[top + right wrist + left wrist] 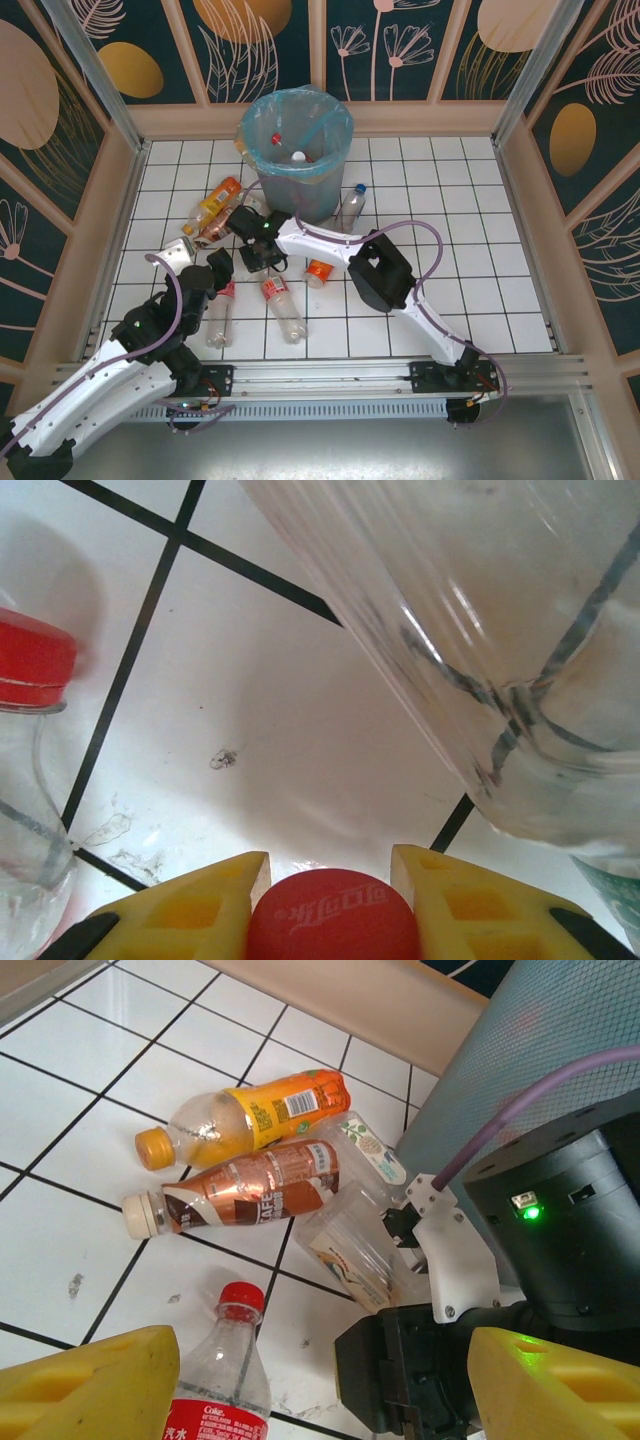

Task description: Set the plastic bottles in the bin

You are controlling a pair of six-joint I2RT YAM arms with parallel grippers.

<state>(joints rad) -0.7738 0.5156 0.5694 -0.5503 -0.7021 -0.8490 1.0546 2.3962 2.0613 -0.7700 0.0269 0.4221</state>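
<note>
While pressed low to the white tiled desk (470, 230), clenches right claw (328, 865) on the red cap (330, 918) of a clear plastic bottle with a red label (284, 306), yellow fingers (190, 905) tight on both sides. Holds left claw (320, 1360) released, spread wide high above another red-capped clear bottle (225, 1380) lying flat. Beyond, side by side: orange-labelled bottle (250, 1120) and brown coffee bottle (250, 1192), near round grey-blue bin with light-blue liner (300, 195), two capped bottles (275, 139) inside.
</note>
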